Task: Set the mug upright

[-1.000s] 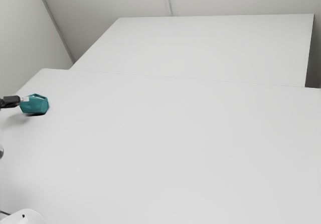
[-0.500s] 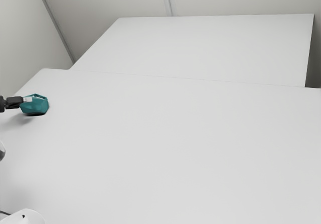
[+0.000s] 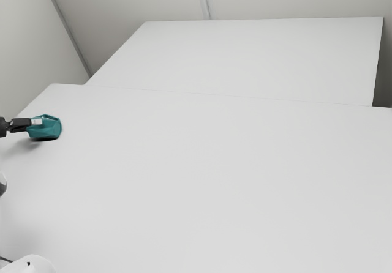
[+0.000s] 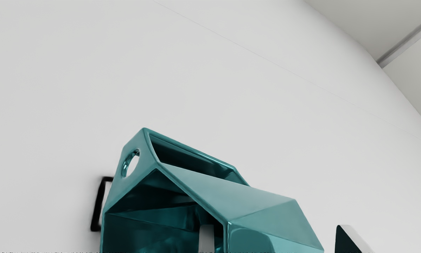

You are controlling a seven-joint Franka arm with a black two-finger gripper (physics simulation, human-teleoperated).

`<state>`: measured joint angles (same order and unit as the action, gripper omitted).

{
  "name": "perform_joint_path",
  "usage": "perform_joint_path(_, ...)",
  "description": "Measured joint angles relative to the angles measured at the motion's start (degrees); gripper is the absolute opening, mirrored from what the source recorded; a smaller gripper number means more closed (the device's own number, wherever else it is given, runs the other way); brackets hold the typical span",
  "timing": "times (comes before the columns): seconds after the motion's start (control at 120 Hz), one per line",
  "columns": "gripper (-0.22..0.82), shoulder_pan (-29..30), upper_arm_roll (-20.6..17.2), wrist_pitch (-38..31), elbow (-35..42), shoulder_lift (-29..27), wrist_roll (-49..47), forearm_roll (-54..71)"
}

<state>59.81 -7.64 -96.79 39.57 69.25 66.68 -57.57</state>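
At the exterior view's left edge, the teal faceted mug (image 3: 52, 130) lies on its side on the white table, with my gripper (image 3: 38, 122) at its near end. Seen from the wrist, the mouth of the mug (image 4: 266, 207) faces my hand. My gripper (image 4: 277, 240) stands open around one side wall: one finger (image 4: 206, 239) reaches into the mouth, and the other is outside with a gap to the wall. The lower part of the mug is cut off in the wrist view.
The white table (image 3: 202, 175) stretches away to the exterior view's right, with a second white surface (image 3: 245, 59) behind it. A rounded white part (image 3: 27, 265) shows at the bottom left corner. Grey walls stand behind.
My gripper has moved toward the exterior view's right, its finger now farther over the mug. The mug has shifted slightly the same way, still on its side.
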Motion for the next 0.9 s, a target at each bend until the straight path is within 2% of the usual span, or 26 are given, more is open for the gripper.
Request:
perform_joint_path(0.517, -0.07, 0.4, -0.3, -0.4, 0.5, 0.1, 0.0, 0.2)
perform_joint_path(0.7, -0.15, 0.4, -0.6, -0.4, 0.4, 0.1, 0.0, 0.1)
perform_joint_path(0.9, -0.17, -0.1, -3.7, -0.6, -0.4, -0.9, 0.1, 0.1)
